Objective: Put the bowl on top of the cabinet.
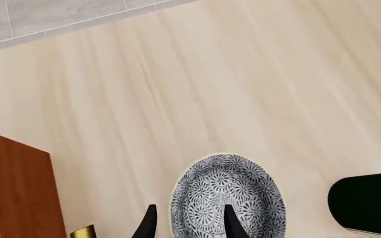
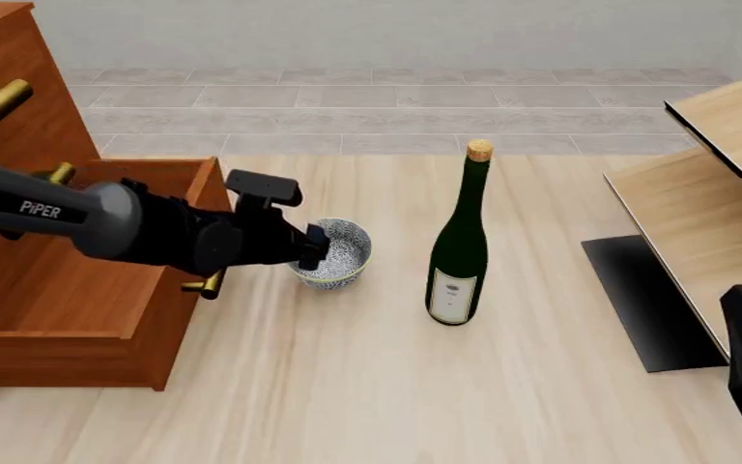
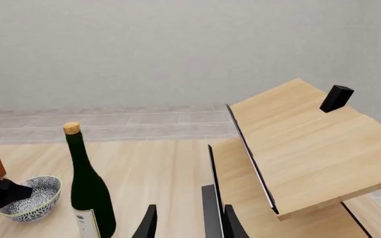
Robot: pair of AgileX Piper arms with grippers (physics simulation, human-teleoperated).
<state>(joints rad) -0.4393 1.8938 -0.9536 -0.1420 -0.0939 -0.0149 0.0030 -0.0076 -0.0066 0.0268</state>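
On pale wood, left hand (image 2: 314,249) straddles bowl (image 2: 340,253) rim, seemingly empty; right hand (image 3: 186,224) released.

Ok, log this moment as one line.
left gripper: open, fingers straddling bowl rim | bowl: on table | cabinet: top bare | right gripper: idle

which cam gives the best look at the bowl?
Left wrist view: the bowl fills the foreground from above, pattern sharp, one left end effector finger over it. Front view shows it smaller, partly behind that end effector. Right wrist view: small and distant.
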